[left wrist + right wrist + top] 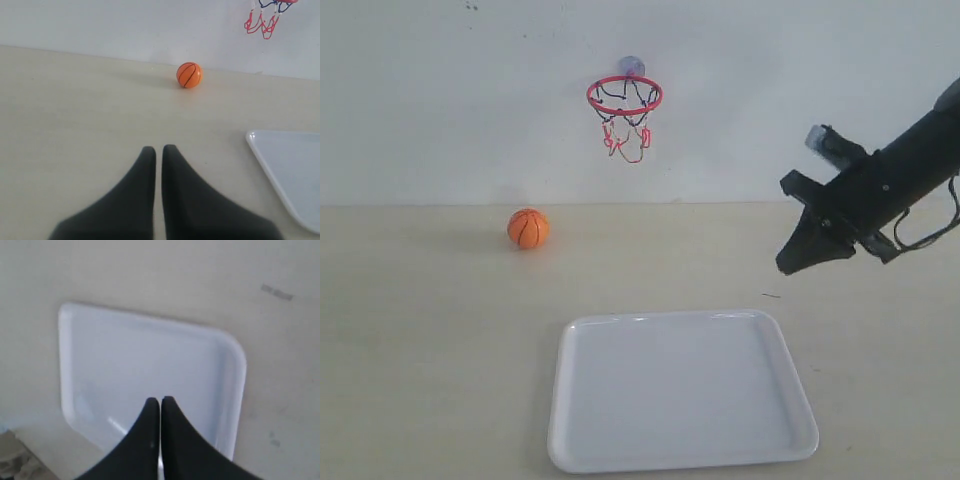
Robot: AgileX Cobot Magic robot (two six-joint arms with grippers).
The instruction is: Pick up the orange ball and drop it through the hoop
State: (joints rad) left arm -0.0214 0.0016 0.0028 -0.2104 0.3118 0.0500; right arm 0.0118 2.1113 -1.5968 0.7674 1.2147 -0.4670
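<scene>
The right pincer (160, 402) is closed. Its two black fingers are pressed together with only a hairline between them, and they hold nothing. In the exterior view it hangs in the air, raised off the table (420, 350), out past the far right corner of the white tray (680, 317), with its tips tilted down toward that side of the tray. Its own wrist view looks past the tips onto the tray's bare floor.

The left pincer (157, 151) is closed too. Its fingers meet along a thin seam and grip nothing. It does not show in the exterior view. From its wrist camera, one rounded corner of the tray shows off to the side of the tips.

The tray lies flat on the pale table, and nothing rests in it. The orange ball (528, 228) sits on the table beyond the tray's far left corner, well apart from the tray and from both pincers, close to the foot of the white wall (420, 100). The hoop (624, 96) is fixed to that wall by a clear suction cup (631, 66). It sits beyond the tray's far edge and high above it, and its red ring holds a loose net (626, 135).
</scene>
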